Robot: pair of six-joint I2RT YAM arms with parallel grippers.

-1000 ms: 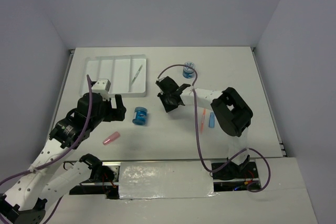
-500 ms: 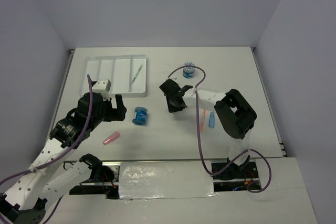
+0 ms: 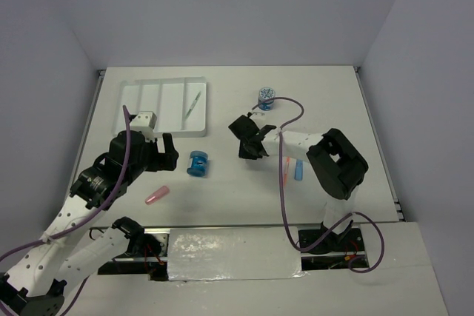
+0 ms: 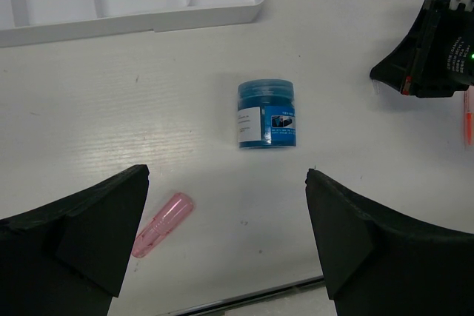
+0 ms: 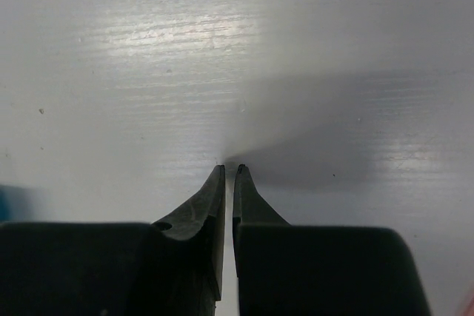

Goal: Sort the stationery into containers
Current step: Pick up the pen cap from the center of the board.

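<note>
1. White table top (image 3: 333,101). Bears all the items below.
2. Flat white rectangular plastic tray (image 3: 141,109), four long parallel compartments. Far left of the table.
3. Left black two-finger gripper (image 4: 226,175). Jaws spread wide and holding nothing. It hangs above the table near the tray's near edge. In the left wrist view the lying spool is between and beyond its fingers.
4. Right black two-finger gripper (image 5: 229,170). Fingers pressed together with nothing between them, tips pointing at bare table. At mid-table, to the right of the lying spool.
5. Blue round spool-like item with a paper label (image 4: 267,115). Lies on its side on the table, near the tray's right corner and apart from it.
6. Second blue round spool-like item (image 3: 266,98). Stands on end at the far middle of the table.
7. Thin grey-green pen (image 3: 194,106). Lies lengthwise in the tray's rightmost compartment.
8. Thin orange pen (image 3: 286,168). On the table beside the right arm.
9. Short blue stubby piece (image 3: 298,170). Just right of the orange pen and parallel to it.
10. Short pink translucent stubby piece (image 4: 163,224). On the table near the front edge, to the near left of the lying spool.
</note>
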